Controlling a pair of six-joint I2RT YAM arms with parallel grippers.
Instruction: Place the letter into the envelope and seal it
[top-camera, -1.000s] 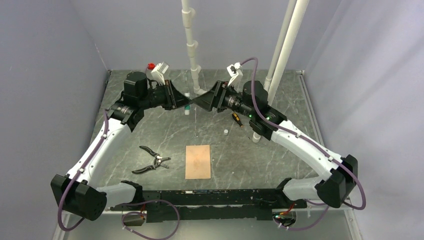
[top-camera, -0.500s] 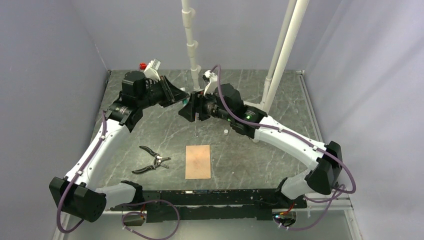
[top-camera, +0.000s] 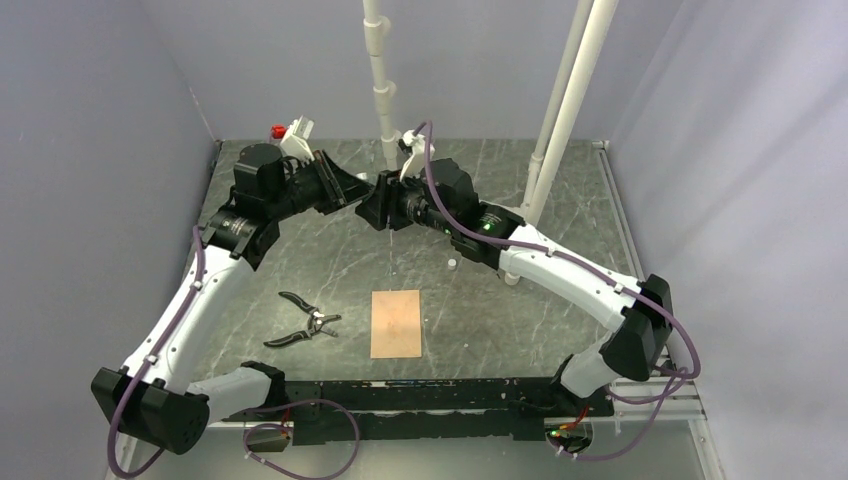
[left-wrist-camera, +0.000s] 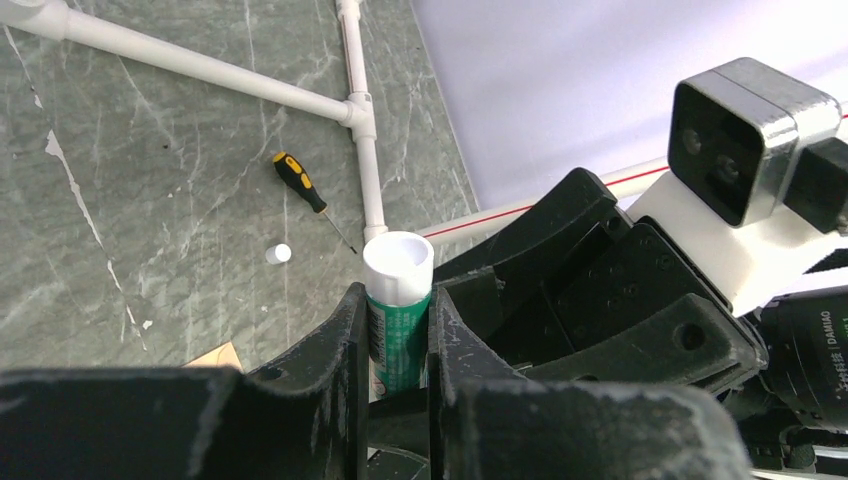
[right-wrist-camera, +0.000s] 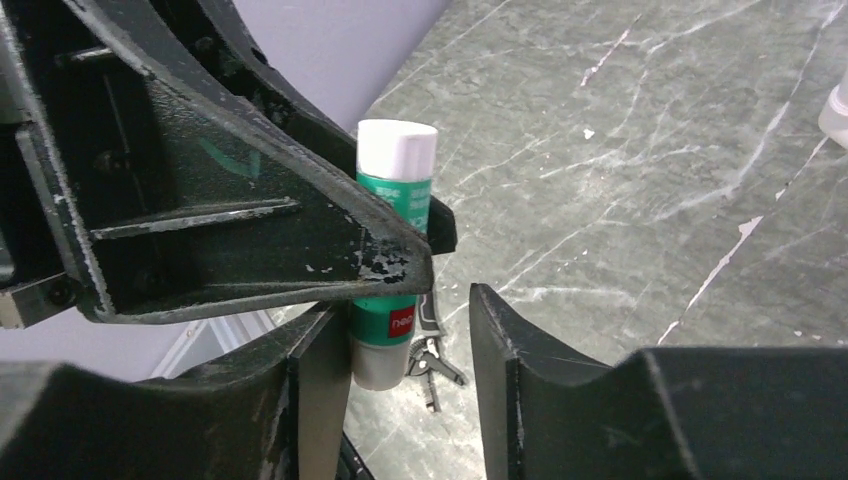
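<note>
— Two pincers, tip to tip above the tabletop (top-camera: 470, 310). What has the left pincer (left-wrist-camera: 397, 305) got?
— A glue stick (right-wrist-camera: 398, 190), green with a white cap. It is clamped tight between both fingers and stands upright in that pincer's own view.
— And the right pincer (right-wrist-camera: 402, 315)?
— Partly open and closing, gripping nothing. The stick's lower end sits between its fingers, hard by one of them, with a clear gap to the other. Whether it touches, I cannot tell.
— Where's the letter (top-camera: 396, 323)?
— Flat on the tabletop, well below both pincers and nearer the arm bases, apart from either.
— Anything else down there?
— Pliers (top-camera: 303, 322) lie near the letter, on the left pincer's side. A screwdriver (left-wrist-camera: 302, 186) and a small white cylinder (left-wrist-camera: 278, 254) rest on the tabletop beyond the left pincer's tips, close to each other but apart.
</note>
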